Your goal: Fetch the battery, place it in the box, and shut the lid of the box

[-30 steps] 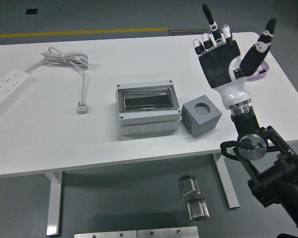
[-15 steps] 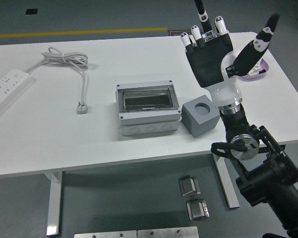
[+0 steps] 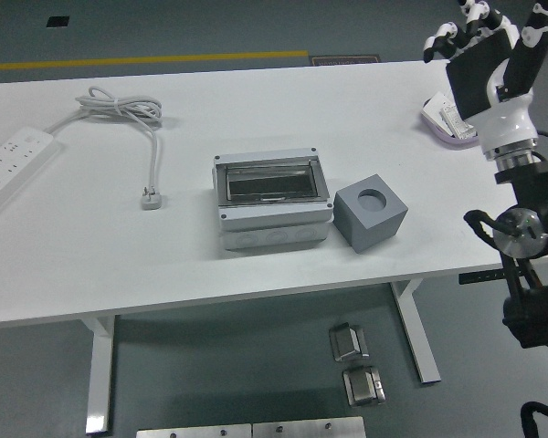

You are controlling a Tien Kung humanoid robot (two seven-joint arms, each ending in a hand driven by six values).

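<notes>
The grey box [image 3: 272, 203] stands at the table's middle, its clear-windowed top facing up; I cannot tell how the lid stands. A shallow pink-rimmed tray [image 3: 436, 124] sits at the far right of the table with a small pale item [image 3: 452, 116] in it, partly hidden by my hand. My right hand [image 3: 493, 41] hovers over the tray's right side, palm to the left, fingers spread and slightly bent, holding nothing. The left arm is out of view.
A grey cube [image 3: 371, 213] with a round hole on top stands just right of the box. A white power strip [image 3: 9, 166] lies at the left edge, its coiled cable [image 3: 123, 108] and plug [image 3: 151, 196] left of the box.
My right hand has swung from above the grey cube to the right and further back, and is now over the tray at the table's right edge. Nothing on the table has moved.
</notes>
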